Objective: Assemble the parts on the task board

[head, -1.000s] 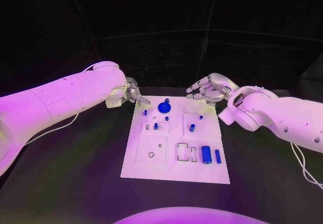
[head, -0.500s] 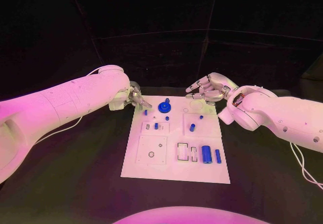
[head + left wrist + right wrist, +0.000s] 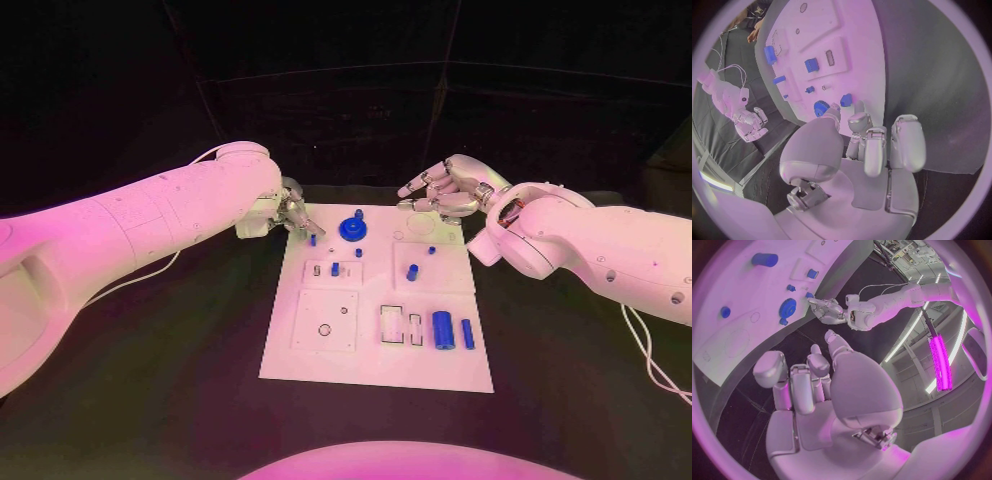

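Note:
The white task board (image 3: 325,365) lies in the middle of the table with several blue parts on it. A round blue knob (image 3: 352,230) stands near its far edge, and a small blue peg (image 3: 312,240) sits at the far left corner. My left hand (image 3: 289,214) hovers at that corner and holds nothing. Its fingertips (image 3: 858,119) reach close to the peg (image 3: 846,100) and the knob (image 3: 820,107). My right hand (image 3: 444,190) hangs past the far right corner, fingers loosely bent and apart, holding nothing.
Two blue cylinders, one thick (image 3: 443,329) and one slim (image 3: 467,334), lie at the board's near right. More small pegs (image 3: 411,272) stand mid-board. A white cable (image 3: 144,272) trails under my left arm. Black table surrounds the board.
My left arm has pushed in toward the board's far left corner, bringing the hand nearer the small peg. The right hand has stayed where it was.

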You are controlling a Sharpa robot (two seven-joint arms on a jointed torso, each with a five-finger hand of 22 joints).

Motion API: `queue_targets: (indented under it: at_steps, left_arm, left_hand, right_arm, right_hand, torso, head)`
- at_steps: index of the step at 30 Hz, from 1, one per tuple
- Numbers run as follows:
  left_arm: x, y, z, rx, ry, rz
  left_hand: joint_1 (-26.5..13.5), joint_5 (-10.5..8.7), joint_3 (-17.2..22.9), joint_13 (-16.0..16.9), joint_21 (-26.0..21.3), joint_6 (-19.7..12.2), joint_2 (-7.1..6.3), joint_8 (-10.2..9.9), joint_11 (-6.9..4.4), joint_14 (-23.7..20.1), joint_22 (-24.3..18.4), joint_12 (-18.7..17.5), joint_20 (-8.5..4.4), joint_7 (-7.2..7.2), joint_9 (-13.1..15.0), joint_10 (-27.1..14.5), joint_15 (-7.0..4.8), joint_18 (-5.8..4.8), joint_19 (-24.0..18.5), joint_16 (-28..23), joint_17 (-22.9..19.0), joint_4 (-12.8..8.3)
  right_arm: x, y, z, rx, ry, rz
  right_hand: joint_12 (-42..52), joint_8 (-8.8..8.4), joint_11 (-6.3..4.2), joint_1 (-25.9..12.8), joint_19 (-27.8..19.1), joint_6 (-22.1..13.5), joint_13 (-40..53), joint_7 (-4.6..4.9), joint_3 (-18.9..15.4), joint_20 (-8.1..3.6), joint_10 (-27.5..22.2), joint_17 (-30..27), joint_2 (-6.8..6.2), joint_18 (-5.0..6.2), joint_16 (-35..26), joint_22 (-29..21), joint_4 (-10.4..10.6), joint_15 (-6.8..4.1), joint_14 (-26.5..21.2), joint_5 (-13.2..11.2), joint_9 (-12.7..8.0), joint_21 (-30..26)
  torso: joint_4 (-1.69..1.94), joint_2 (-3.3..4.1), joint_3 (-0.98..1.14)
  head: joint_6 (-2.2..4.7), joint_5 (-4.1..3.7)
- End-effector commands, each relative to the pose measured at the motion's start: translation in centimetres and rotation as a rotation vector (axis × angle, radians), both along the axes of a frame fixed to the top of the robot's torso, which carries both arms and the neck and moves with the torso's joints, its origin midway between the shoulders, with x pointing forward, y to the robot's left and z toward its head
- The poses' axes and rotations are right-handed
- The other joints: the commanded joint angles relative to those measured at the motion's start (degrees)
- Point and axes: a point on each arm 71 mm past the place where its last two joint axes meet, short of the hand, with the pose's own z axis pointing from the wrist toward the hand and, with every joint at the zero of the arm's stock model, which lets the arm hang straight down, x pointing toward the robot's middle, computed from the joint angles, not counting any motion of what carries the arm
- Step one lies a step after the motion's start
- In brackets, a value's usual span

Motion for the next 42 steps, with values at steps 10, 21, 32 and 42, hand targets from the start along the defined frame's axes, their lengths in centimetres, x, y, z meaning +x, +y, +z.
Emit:
queue_targets:
  at_steps: [10,21,32,42]
  left_arm:
    - [-0.08,-0.54,-0.01,-0.004,0.007,-0.024]
    - [-0.15,-0.72,-0.08,-0.011,0.021,-0.031]
    - [-0.16,-0.91,-0.06,-0.020,0.018,-0.037]
    - [-0.36,-1.10,0.00,-0.052,0.014,-0.046]
  left_hand:
    - [1.1,-0.26,-0.2,0.2,0.4,0.6,0.25,0.0,-0.15,6.1,0.2,0.5,0.29,0.00,-0.1,-0.1,0.19,0.25,0.1,0.2,15.1,-0.3]
    - [3.9,-0.25,0.7,0.1,0.5,1.2,2.28,0.2,-0.32,6.1,0.4,0.6,0.18,-0.18,-0.7,0.1,0.05,0.24,0.1,0.2,15.1,-2.0]
    - [9.1,-0.23,3.6,0.1,0.4,1.6,4.68,0.3,-0.77,6.1,0.4,0.6,-0.02,-0.70,-1.4,0.2,-0.23,0.25,0.1,0.2,15.1,-5.7]
    - [15.1,-0.44,8.8,0.1,0.4,2.3,6.15,0.9,-1.56,6.1,0.5,0.3,-0.63,-1.55,-1.4,0.5,-0.83,0.23,0.1,0.2,15.1,-11.1]
  right_arm:
    - [0.00,0.24,0.13,0.002,-0.004,0.014]
    - [0.03,0.33,0.10,0.001,-0.002,0.015]
    - [0.04,0.36,0.09,0.001,-0.002,0.015]
    - [0.05,0.40,0.08,0.001,-0.001,0.016]
  right_hand:
    - [-0.2,0.28,-0.16,-0.3,-0.3,-0.2,0.0,-0.04,-0.2,-0.07,-0.1,0.0,0.04,1.15,-0.3,-0.1,0.2,-0.51,2.7,0.4,-0.1,-0.4]
    - [-0.2,0.29,-0.16,-0.3,-0.3,-0.2,0.0,-0.03,-0.1,-0.08,-0.1,0.0,0.11,1.15,-0.3,-0.1,0.2,-0.52,2.7,0.4,0.0,-0.4]
    - [-0.1,0.30,-0.16,-0.3,-0.3,-0.2,0.0,-0.03,-0.1,-0.08,-0.1,0.0,0.17,1.16,-0.3,-0.1,0.2,-0.52,2.7,0.5,0.0,-0.4]
    - [-0.1,0.30,-0.16,-0.3,-0.3,-0.2,0.0,-0.03,-0.1,-0.08,-0.1,0.0,0.17,1.16,-0.3,-0.1,0.2,-0.52,2.7,0.5,0.0,-0.4]
  torso:
    - [0.00,-0.02,0.03]
    - [0.03,0.00,-0.01]
    - [0.02,-0.01,0.01]
    - [0.05,0.00,-0.02]
  head:
    - [-0.06,-0.05]
    - [-0.22,-0.07]
    - [-0.48,-0.09]
    - [-0.59,-0.13]
